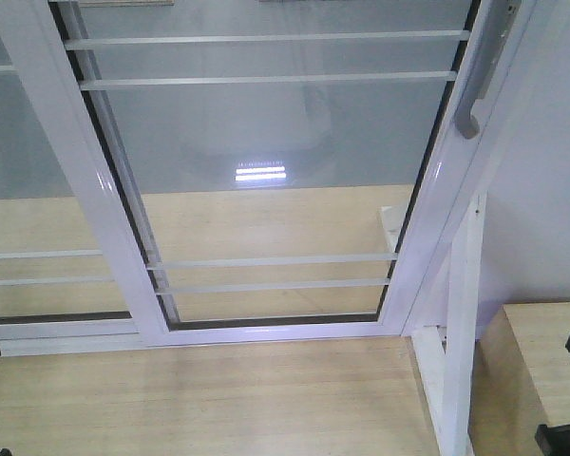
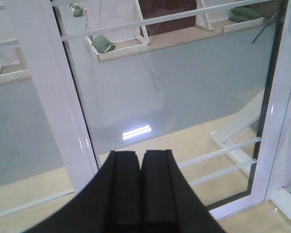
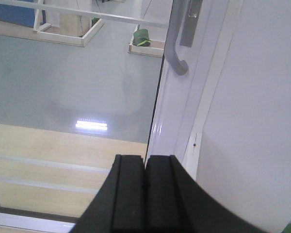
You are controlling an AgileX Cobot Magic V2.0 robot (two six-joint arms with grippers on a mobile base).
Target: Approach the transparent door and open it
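Facing transparent door (image 1: pixel 266 171) | handle (image 3: pixel 169 43) fwd-above right end effector (image 3: pixel 145 162), apart | jaws closed

A pale wood-grain laminate floor (image 1: pixel 190 399) is laid in the fg. Further back it is met by a smooth grey floor (image 1: pixel 266 133), on which a bright white strip-light reflection (image 1: pixel 261 174) is seen. At right, a plain white wall (image 1: pixel 541 190) is flanked by a white-painted wooden brace (image 1: pixel 461 313) and a light wood tabletop (image 1: pixel 537 351). In the bg, low white-framed wooden trays (image 2: pixel 123 52) w/ green bundles (image 2: pixel 104 44) are set on the grey floor.
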